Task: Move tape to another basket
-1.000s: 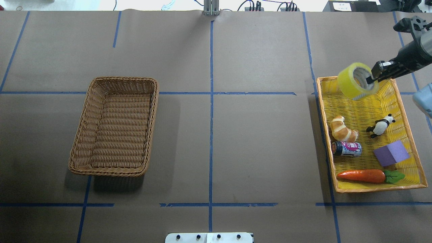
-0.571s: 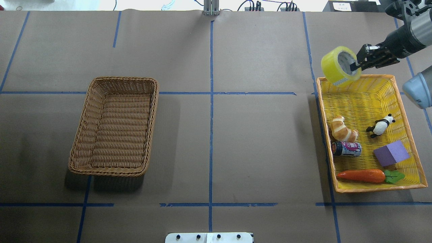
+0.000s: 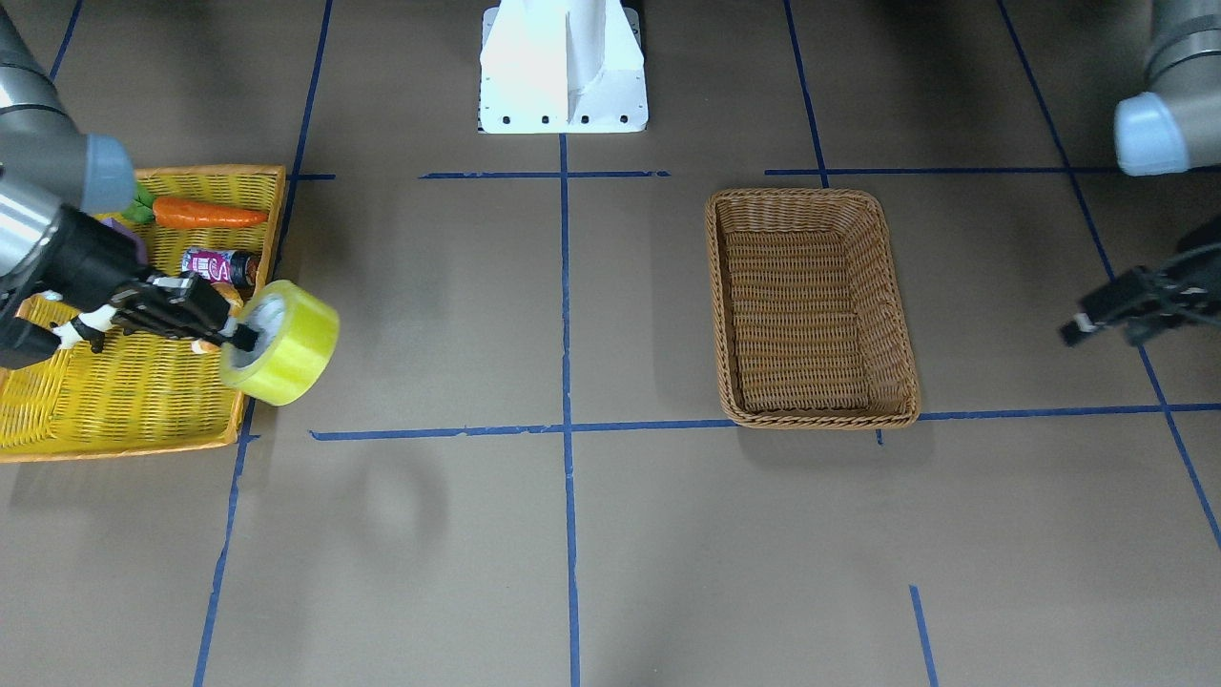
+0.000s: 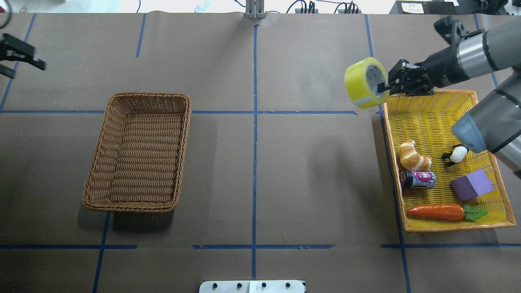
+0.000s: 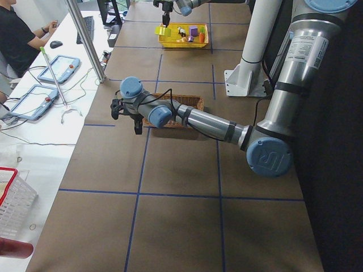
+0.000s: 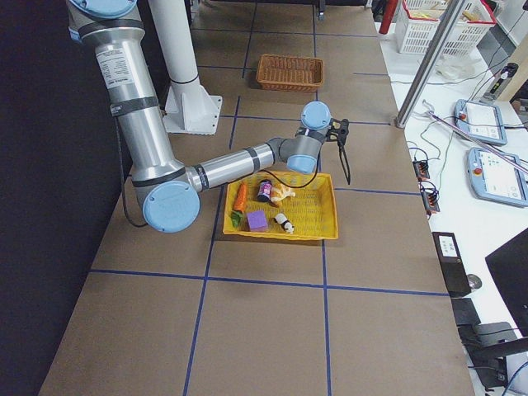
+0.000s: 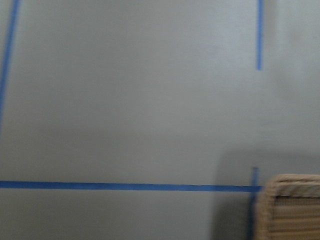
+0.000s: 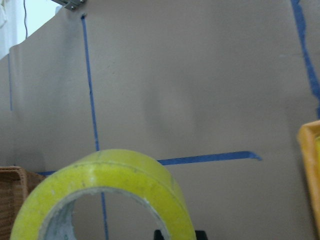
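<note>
The right pincer (image 4: 384, 86) is clenched on the tape (image 4: 363, 83), one finger inside the grey-white core and the other against the roll's outer wall. The roll hangs in the air on its edge, its open core turned back toward the tray (image 4: 456, 227). It sits just outside the tray's corner that lies farthest from the robot, on the side facing the basket (image 4: 142, 154). In the front-facing view the roll overlaps that corner's rim, and a soft shadow lies on the counter (image 4: 285, 171) beyond it. The right wrist view shows the upper arc of the roll close up, with bare counter past it and a sliver of the tray's rim at the edge.

Inside the tray, near the end closest to the robot, lie a croissant (image 4: 413, 156), a can (image 4: 419, 179) on its side, a carrot (image 4: 437, 211) and a purple block (image 4: 472, 184). A panda (image 4: 456, 154) stands there too, partly hidden by the right arm.

The basket stands well apart from the tray, across the counter, with nothing in it. The left pincer (image 4: 23, 68) hangs beyond the basket, on the side away from the tray. Its fingers are spread and grasp nothing.
</note>
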`<state>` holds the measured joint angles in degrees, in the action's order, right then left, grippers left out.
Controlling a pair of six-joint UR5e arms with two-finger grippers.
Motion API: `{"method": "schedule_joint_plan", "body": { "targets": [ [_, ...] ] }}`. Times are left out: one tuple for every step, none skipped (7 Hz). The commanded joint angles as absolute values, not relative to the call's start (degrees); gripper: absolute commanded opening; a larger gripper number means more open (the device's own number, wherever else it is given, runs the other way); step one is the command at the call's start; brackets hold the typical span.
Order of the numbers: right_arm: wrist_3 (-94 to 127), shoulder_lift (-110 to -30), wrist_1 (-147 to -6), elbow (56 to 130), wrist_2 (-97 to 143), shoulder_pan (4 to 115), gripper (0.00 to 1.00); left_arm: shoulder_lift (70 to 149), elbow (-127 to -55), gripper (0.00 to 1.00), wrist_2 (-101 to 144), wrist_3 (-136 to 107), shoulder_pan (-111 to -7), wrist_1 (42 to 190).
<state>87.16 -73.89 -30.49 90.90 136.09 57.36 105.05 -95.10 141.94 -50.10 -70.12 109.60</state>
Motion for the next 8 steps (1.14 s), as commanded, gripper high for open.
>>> {"method": "schedule_joint_plan", "body": {
  "targets": [
    [102.8,-73.8,-16.0,90.8,127.6,50.6,0.01,107.0,-98.4,1.0,141.7,-70.7,-61.5,118.8],
    [104.5,-73.8,-14.4,91.3,126.7,49.9,0.01,107.0,-98.2,1.0,141.7,-82.6,-59.6,128.7],
    [106.0,-73.8,-14.3,92.9,126.7,49.7,0.01,107.1,-98.5,1.0,141.7,-92.2,-58.4,136.0],
    [108.9,-73.8,-14.3,95.2,126.7,49.4,0.01,107.5,-98.6,1.0,141.5,-100.9,-57.1,143.1],
    [110.8,-73.8,-14.2,97.7,126.7,48.6,0.01,107.8,-98.8,1.0,138.3,-111.0,-55.4,151.7],
    [112.4,-73.8,-14.2,99.9,125.9,47.7,0.01,107.8,-99.0,1.0,133.8,-120.3,-52.5,160.1],
    [115.7,-73.9,-14.2,103.1,121.8,44.7,0.01,107.8,-99.0,1.0,127.9,-128.1,-49.3,168.1],
    [117.0,-74.0,-10.8,104.2,116.6,39.9,0.02,107.8,-99.0,1.0,123.7,-132.0,-46.3,173.3]
  ]
}}
